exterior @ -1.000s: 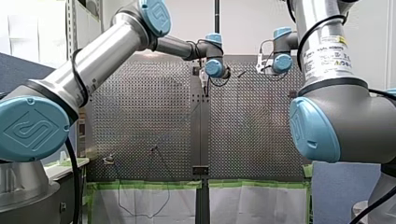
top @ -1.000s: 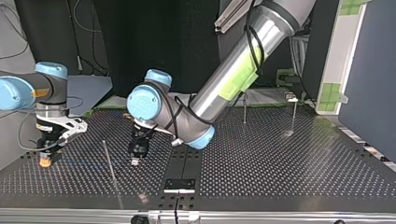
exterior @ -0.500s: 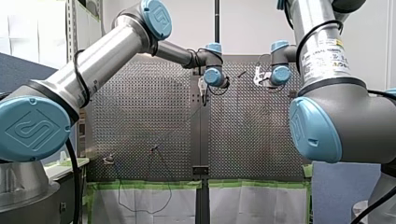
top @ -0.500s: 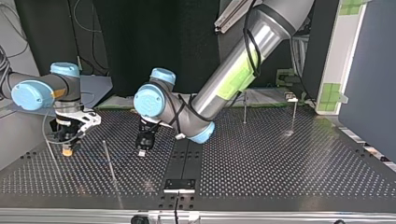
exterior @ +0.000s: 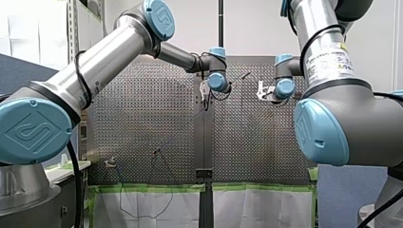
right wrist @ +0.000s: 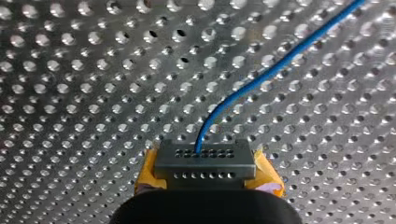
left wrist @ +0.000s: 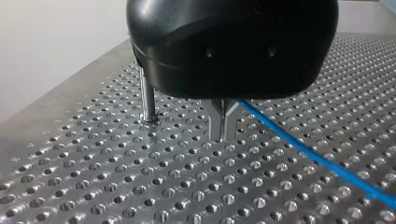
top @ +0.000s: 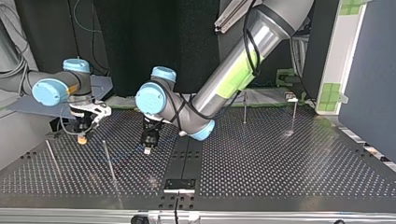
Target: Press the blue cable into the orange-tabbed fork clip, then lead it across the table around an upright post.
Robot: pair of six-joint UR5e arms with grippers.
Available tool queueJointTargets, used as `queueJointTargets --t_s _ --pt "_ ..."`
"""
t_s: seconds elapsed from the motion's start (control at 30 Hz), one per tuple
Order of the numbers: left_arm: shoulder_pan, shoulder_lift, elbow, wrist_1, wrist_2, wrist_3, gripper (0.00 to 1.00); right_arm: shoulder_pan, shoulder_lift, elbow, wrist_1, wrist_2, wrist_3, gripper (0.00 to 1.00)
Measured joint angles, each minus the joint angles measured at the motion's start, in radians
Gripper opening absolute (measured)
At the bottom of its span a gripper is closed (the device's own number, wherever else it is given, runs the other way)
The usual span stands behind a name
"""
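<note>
In the top view, the right tool [top: 82, 138] is clamping the blue cable [right wrist: 247, 86] between its yellow pads, low over the table [top: 280, 177]. Beyond an upright post [top: 109, 161], the left tool [top: 147, 150] is pinching the blue cable too, its fingers narrow. The span probably needs keeping taut and low, swung wide so it wraps the upright post. The fork clip is not showing clearly.

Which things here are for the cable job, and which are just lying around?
For the job:
- cable
- right gripper and left gripper, both shut on it
- post beside the left gripper
- the clip is too small to pick out

Just lying about:
- black plate
- green tape
- white sheet
</note>
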State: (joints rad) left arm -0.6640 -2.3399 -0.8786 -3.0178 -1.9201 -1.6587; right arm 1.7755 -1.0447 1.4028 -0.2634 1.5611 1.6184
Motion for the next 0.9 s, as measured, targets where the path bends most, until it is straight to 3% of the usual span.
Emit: queueJointTargets --t_s 0.03,0.07,0.1,0.17,0.2,0.37,0.4,0.47,0.53,0.57,0.9 --pt "0.0 0.0 0.0 0.001 -0.002 0.002 0.14 0.0 0.001 0.003 -0.005 0.0 -0.001 0.0" --pt "0.0 0.0 0.0 0.001 -0.003 0.003 0.28 0.001 0.003 0.006 -0.011 -0.001 -0.002 0.0" --pt "-0.001 0.0 0.0 0.001 -0.004 0.005 0.28 0.001 0.004 0.009 -0.013 -0.001 -0.003 0.0" --pt "-0.002 0.0 0.0 0.001 -0.006 0.011 0.45 0.002 0.007 0.014 -0.019 0.0 -0.005 0.0" --pt "-0.002 0.0 0.0 0.001 -0.006 0.013 0.45 0.002 0.008 0.017 -0.022 0.0 -0.006 0.0" --pt "-0.004 0.0 0.0 0.0 -0.007 0.021 0.68 0.004 0.029 0.024 -0.03 -0.001 -0.014 0.0" --pt "-0.004 0.0 0.0 0.0 -0.007 0.022 0.68 0.004 0.034 0.026 -0.031 -0.001 -0.016 0.0" --pt "-0.004 0.0 -0.001 -0.001 -0.007 0.022 0.85 0.004 0.046 0.031 -0.033 -0.001 -0.023 0.0" --pt "-0.004 0.0 -0.001 -0.001 -0.006 0.021 0.89 0.004 0.056 0.037 -0.037 0.0 -0.027 0.0" --pt "-0.004 0.0 -0.001 0.0 -0.006 0.021 1.0 0.003 0.06 0.042 -0.042 0.0 -0.03 0.0" --pt "0.001 0.0 -0.002 0.002 -0.01 0.013 1.0 -0.007 0.075 0.07 -0.092 -0.001 -0.038 0.0"
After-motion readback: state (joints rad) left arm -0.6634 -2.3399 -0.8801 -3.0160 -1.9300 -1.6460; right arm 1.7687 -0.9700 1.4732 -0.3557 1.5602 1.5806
